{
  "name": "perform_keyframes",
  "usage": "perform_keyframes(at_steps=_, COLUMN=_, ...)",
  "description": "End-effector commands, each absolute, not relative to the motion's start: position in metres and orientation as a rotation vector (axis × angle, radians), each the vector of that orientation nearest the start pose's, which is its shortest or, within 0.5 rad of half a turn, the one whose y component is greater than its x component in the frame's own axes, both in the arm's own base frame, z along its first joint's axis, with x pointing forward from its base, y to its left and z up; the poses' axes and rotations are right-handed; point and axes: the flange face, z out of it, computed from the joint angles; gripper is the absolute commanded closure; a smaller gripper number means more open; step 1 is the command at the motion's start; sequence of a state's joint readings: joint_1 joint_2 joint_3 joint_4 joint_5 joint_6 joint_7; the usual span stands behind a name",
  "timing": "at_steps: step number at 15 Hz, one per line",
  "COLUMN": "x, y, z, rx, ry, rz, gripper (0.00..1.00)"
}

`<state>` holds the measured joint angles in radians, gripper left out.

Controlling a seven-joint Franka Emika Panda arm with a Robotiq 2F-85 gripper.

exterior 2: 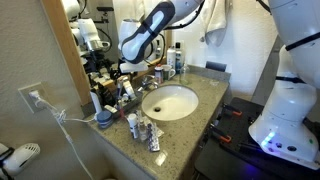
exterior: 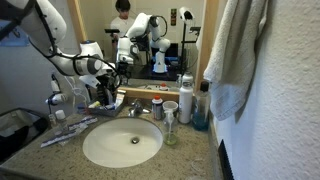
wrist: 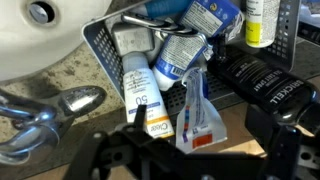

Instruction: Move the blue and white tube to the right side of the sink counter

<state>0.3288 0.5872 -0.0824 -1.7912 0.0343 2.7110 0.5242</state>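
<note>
**Ext. view facing the mirror:** White robot arm (exterior: 72, 62) bends down over the back of the speckled brown-grey stone-look sink counter (exterior: 190, 148). Gripper (exterior: 107, 96) hangs low among the clutter there, just beside the chrome faucet (exterior: 135, 110). Oval white basin (exterior: 122, 143) sits mid-counter. Tall bottle (exterior: 185, 98) stands at the far end, near a hanging pale towel (exterior: 235, 55). Task tube too small to pick out. Claw state not readable.

**Ext. view from the side:** Arm (exterior 2: 150, 35) arcs down. Gripper (exterior 2: 125, 72) is at the mirror-side edge of the counter, behind the basin (exterior 2: 170, 102). Small bottles (exterior 2: 140, 128) stand at the near counter edge. Claw state again too small to read.

**Wrist view:** Grey mesh plastic basket (wrist: 100, 45) holds several tubes. The small blue and white tube (wrist: 175, 58), approx. ID as the pic is blurred, lies inside the basket. It touches a white tube marked "50" (wrist: 140, 90) and sits just above a pale tube w/ red and blue print (wrist: 198, 110). Black lettered item (wrist: 255, 80) lies alongside. Gripper (wrist: 195, 160) shows as dark fingers at the bottom, spread apart, gripping nothing and clear of the tube.
</note>
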Motion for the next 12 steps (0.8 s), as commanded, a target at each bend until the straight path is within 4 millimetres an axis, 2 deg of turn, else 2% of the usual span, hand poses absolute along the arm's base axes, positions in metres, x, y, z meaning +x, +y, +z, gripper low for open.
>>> perform_keyframes(at_steps=1, x=0.672, y=0.186, z=0.252, rx=-2.959, ry=0.526, rz=-0.529, gripper=0.00)
perform_keyframes(at_steps=7, x=0.681, y=0.195, z=0.249, rx=-3.015, ry=0.591, rz=-0.637, gripper=0.00)
perform_keyframes(at_steps=9, x=0.683, y=0.199, z=0.248, rx=-3.032, ry=0.593, rz=-0.652, gripper=0.28)
perform_keyframes(at_steps=12, x=0.686, y=0.204, z=0.244, rx=-3.047, ry=0.581, rz=-0.670, gripper=0.51)
